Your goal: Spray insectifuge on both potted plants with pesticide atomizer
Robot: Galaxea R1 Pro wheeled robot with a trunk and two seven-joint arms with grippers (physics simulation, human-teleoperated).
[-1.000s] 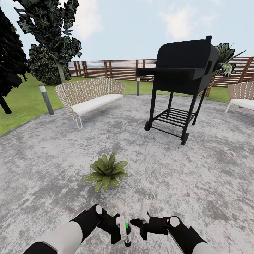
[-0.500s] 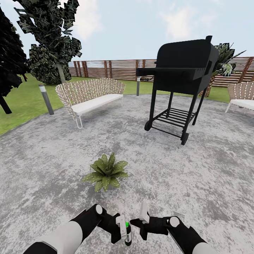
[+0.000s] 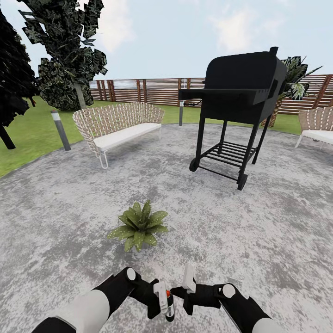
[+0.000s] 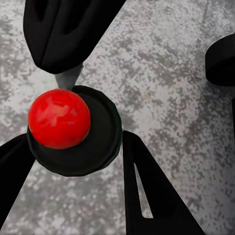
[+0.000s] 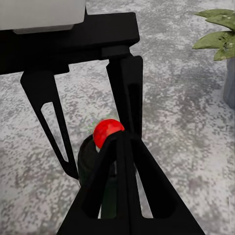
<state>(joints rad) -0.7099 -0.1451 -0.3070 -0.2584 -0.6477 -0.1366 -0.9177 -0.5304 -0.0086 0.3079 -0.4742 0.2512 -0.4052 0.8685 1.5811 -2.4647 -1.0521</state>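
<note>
Head view: left gripper (image 3: 162, 300) is closing its two fingers around the pesticide atomizer (image 3: 169, 306), holding it upright low over the grey patio (image 3: 259, 231). A red dot is glowing at the bottle's top. Right gripper (image 3: 181, 292) is sitting just beside the bottle, fingertips pressing in toward its head; how wide its jaws stand cannot be told from here. One potted plant (image 3: 139, 225) is standing ahead of both grippers, near, slightly toward the left arm's side; whitish insectifuge (image 3: 159, 216) specks are already dotting its leaves. Black grill (image 3: 240, 97) and wicker bench (image 3: 118, 127) are standing well beyond.

Left wrist view: dark round bottle top (image 4: 78, 132) with its red ball is sitting between the black fingers (image 4: 147, 196), touching them; grip is looking firm.

Right wrist view: right fingers are drawn close together, tips meeting at the red ball (image 5: 108, 132), no object clamped. Leaf tips (image 5: 220, 34) and grey pot are showing ahead.

Judgement: spraying step in hand. Doing it well is calling for keeping the bottle upright, nozzle facing the rosette, and checking every leaf for specks before seeking the second plant.
</note>
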